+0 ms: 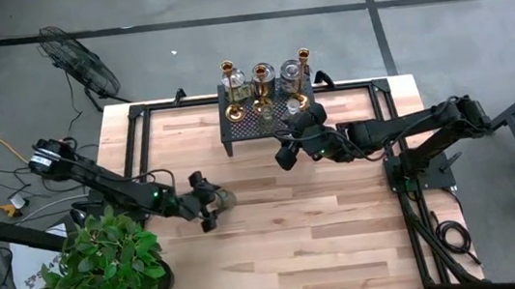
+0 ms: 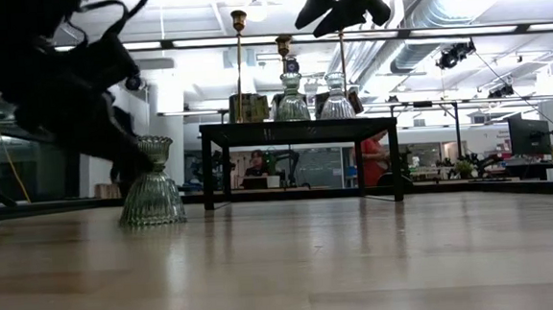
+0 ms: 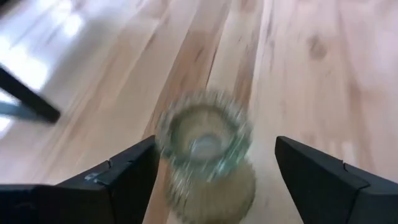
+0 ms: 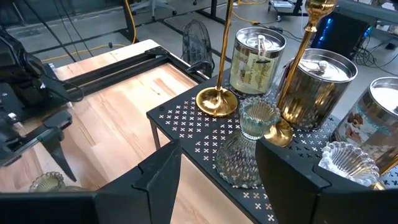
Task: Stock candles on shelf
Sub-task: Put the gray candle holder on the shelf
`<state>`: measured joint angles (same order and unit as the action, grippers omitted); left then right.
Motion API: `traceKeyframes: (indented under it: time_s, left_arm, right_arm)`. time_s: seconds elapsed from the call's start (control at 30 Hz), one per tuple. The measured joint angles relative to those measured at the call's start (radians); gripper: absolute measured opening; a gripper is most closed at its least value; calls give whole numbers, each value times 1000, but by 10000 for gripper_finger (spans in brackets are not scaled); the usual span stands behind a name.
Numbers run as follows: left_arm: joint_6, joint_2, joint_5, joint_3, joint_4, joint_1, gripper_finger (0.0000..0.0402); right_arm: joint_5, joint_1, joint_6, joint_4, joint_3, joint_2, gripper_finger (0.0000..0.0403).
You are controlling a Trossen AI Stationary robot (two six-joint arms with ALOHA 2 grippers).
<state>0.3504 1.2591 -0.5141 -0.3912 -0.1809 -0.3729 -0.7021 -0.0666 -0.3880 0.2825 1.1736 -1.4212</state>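
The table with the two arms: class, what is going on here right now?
A two-armed robot is stocking a black shelf with candle items. The left gripper has its fingers open around a ribbed glass candle holder standing on the wooden table, not gripping it. The right gripper hovers open at the shelf's front edge, where brass candlesticks, tins and glass holders already stand.

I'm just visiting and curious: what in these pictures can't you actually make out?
- Left wrist view: the glass candle holder between the open left gripper is blurred, so any contact is unclear.
- Low view: the dark left arm covers part of that holder.
- Low view: the right gripper is a silhouette, cut by the top edge.
- Right wrist view: the tall brass candlesticks on the shelf are cut off at the top.
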Motion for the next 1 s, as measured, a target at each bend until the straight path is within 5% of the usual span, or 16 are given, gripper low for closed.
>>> traceKeyframes:
  time_s: [0.67, 1.0]
  left_arm:
    - [-2, 127, -88, 0, -153, 0, 308]
    - [-2, 127, -83, 0, -147, 0, 220]
  right_arm:
    - [-2, 0, -4, 0, 0, 0, 199]
    - [-2, 0, -3, 2, 0, 0, 199]
